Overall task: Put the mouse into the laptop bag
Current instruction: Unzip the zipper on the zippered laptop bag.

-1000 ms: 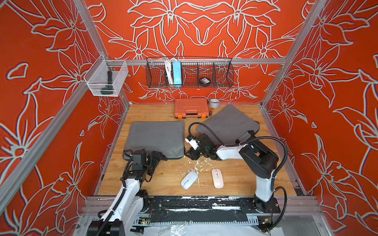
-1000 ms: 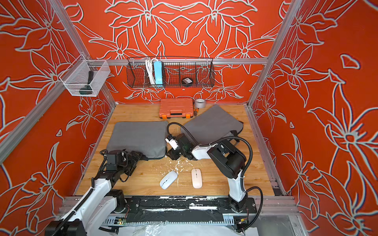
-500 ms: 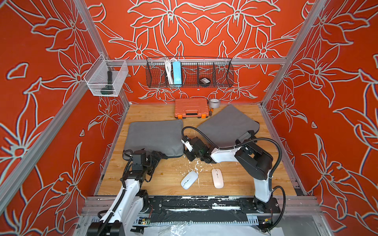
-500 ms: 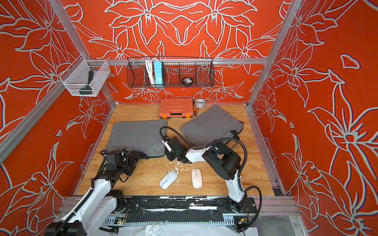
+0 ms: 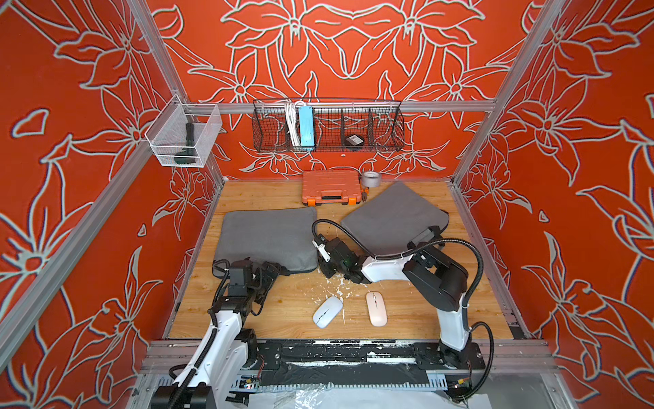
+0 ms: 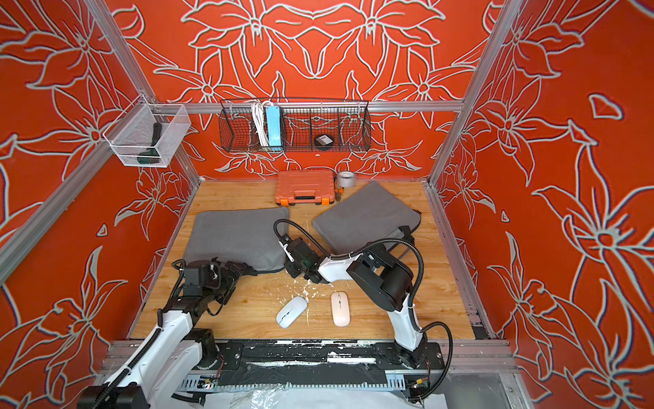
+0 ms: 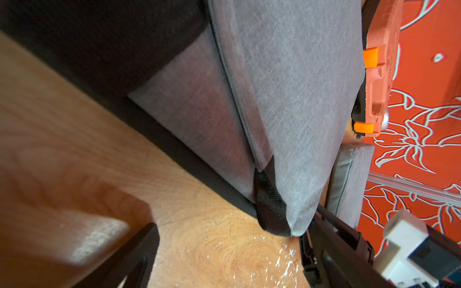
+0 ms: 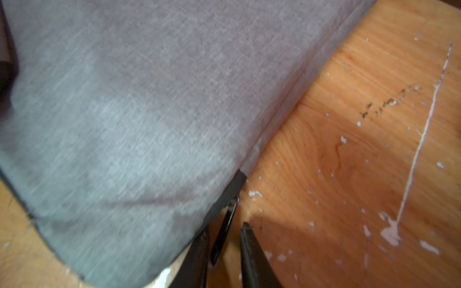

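Observation:
A white mouse [image 5: 327, 311] [image 6: 291, 311] and a pink mouse [image 5: 376, 313] [image 6: 340, 308] lie on the wooden table near the front. A grey laptop bag [image 5: 269, 240] [image 6: 237, 237] lies flat at the left. My right gripper [image 5: 323, 267] [image 8: 225, 228] is at the bag's near right corner. Its jaws stand narrowly open around the black zipper pull [image 8: 219, 246], with a gap showing on each side. My left gripper [image 5: 274, 269] [image 7: 229, 244] is open at the bag's near edge, with the bag's corner between its fingers.
A second grey bag [image 5: 393, 219] lies at the right, partly under my right arm. An orange tool case [image 5: 332, 187] and a tape roll [image 5: 371, 179] stand at the back. A wire basket [image 5: 327, 129] and a clear bin [image 5: 184, 140] hang on the walls.
My right gripper has moved left, from between the two bags to the left bag's near right corner, and its jaws have narrowed. The left arm and both mice have not moved.

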Controlling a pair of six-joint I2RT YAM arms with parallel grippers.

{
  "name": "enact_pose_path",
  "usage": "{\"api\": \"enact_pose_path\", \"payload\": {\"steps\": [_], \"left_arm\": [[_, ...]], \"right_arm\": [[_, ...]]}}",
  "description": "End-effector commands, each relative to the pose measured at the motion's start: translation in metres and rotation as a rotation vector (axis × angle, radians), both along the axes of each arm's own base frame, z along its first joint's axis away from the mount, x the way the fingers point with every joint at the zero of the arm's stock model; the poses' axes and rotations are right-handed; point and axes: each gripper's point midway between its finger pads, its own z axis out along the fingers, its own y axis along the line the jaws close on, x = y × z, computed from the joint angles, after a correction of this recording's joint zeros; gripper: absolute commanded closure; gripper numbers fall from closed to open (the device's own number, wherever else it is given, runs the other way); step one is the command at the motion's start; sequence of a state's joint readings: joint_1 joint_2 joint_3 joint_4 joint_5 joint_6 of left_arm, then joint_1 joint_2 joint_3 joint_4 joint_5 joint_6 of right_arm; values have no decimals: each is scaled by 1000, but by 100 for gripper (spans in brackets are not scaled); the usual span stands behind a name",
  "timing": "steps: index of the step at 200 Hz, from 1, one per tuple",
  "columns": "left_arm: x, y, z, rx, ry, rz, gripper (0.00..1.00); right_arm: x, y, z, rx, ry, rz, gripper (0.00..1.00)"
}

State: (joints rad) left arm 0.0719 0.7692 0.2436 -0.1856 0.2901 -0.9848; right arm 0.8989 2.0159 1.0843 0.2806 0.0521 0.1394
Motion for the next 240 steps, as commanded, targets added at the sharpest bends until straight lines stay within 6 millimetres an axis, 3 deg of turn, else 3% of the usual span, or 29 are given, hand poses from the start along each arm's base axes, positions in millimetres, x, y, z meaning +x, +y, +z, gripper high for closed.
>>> {"api": "enact_pose_path", "payload": {"steps": [1, 35, 62, 83, 91, 127, 135, 152, 240], "left_arm": [[-4, 2, -5, 8, 14, 9, 3], [-2, 0, -4, 0, 1, 3, 4], [5, -5, -3, -34, -29, -11, 7], [7, -3, -13, -49, -12, 24, 13], [6, 0, -20, -50, 7, 52, 21], [3, 7, -41, -74, 58, 135, 88], [2, 10, -43, -70, 67, 161, 94], [2, 16, -42, -65, 61, 202, 100], [10, 12, -25, -51, 19, 222, 100]], "right_arm": [[-19, -27, -58, -169, 125, -13, 75], [-19, -26, -57, -170, 130, -11, 100], [-24, -26, -52, -143, 135, 2, 100], [-28, -25, -46, -114, 141, 12, 100], [-30, -24, -42, -99, 141, 19, 100], [-45, -18, -29, -57, 145, 64, 100], [-49, -17, -27, -54, 145, 73, 100], [-61, -15, -25, -48, 151, 90, 100], [-128, 8, -23, -63, 157, 178, 100]]}}
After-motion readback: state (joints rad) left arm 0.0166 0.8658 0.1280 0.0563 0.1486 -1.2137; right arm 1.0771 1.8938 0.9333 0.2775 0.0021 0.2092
